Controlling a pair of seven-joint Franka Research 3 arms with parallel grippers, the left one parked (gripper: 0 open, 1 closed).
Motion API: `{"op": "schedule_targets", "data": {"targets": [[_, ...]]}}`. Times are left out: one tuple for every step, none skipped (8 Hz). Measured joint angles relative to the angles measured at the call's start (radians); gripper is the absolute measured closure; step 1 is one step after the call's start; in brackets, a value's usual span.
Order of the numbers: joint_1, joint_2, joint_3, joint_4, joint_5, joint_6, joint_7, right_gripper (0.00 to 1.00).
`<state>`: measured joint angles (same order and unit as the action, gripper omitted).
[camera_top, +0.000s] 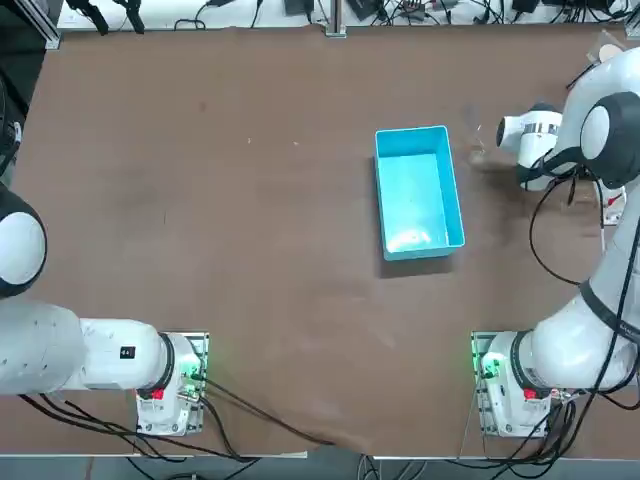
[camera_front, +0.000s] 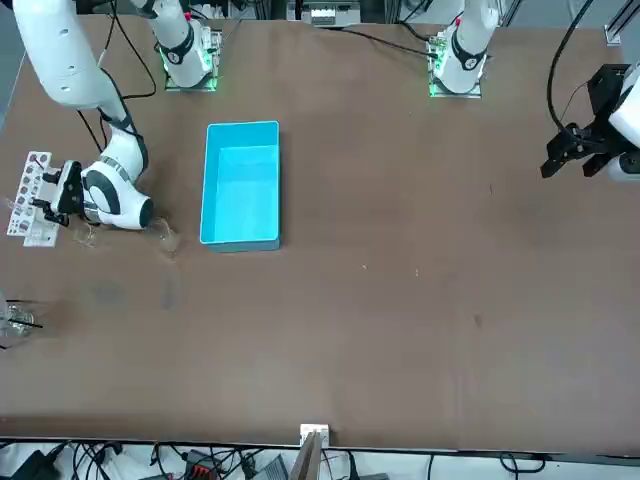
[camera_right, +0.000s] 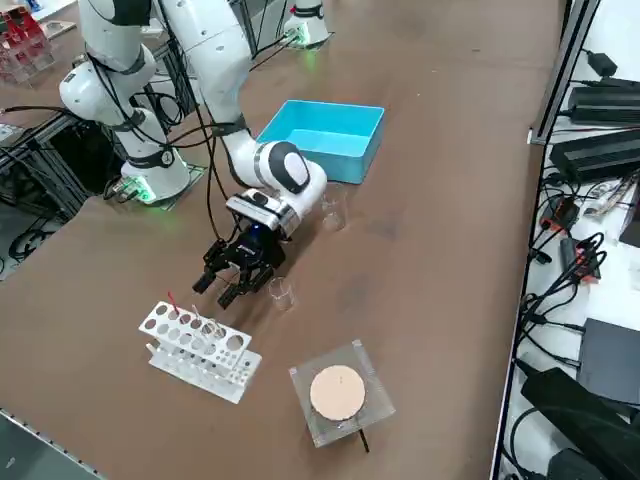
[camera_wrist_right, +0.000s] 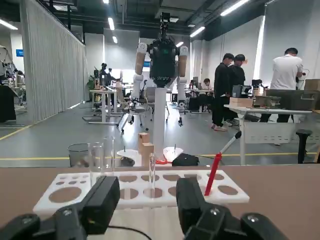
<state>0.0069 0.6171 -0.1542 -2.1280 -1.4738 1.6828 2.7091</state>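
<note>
From overhead, the right gripper (camera_right: 212, 292) lies hidden under its own arm, at 3 o'clock from the blue bin (camera_top: 418, 190); the tube rack (camera_top: 612, 205) is cut by the edge.

The right pincer (camera_right: 218, 290) sits low over the table (camera_right: 440, 250) near its right edge, with the tube rack (camera_right: 197, 350) just ahead of its fingertips. A small beaker (camera_right: 281, 292) stands just beside it. Behind its wrist are a second beaker (camera_right: 333, 208) and the bin (camera_right: 345, 165) — the square dish (camera_right: 340, 395) lies ahead, past the first beaker.
</note>
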Motion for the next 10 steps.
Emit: {"op": "schedule_targets", "data": {"targets": [[-0.008, -0.001, 0.0, -0.004, -0.012, 0.001, 0.0, 0.3], [-0.015, -0.001, 0.0, -0.008, -0.027, 0.001, 0.0, 0.32], [-0.023, -0.002, 0.0, -0.012, -0.042, 0.007, 0.004, 0.32], [-0.029, -0.003, 0.0, -0.013, -0.049, 0.017, 0.005, 0.33], [-0.033, -0.005, 0.0, -0.013, -0.052, 0.024, 0.005, 0.35], [-0.035, -0.007, 0.0, -0.015, -0.055, 0.028, 0.005, 0.36], [-0.038, -0.008, 0.0, -0.016, -0.062, 0.031, 0.005, 0.36], [-0.044, -0.008, 0.0, -0.018, -0.073, 0.032, 0.005, 0.37], [-0.051, -0.008, 0.0, -0.021, -0.088, 0.032, 0.005, 0.37], [-0.062, -0.008, 0.0, -0.022, -0.102, 0.033, 0.006, 0.39]]}}
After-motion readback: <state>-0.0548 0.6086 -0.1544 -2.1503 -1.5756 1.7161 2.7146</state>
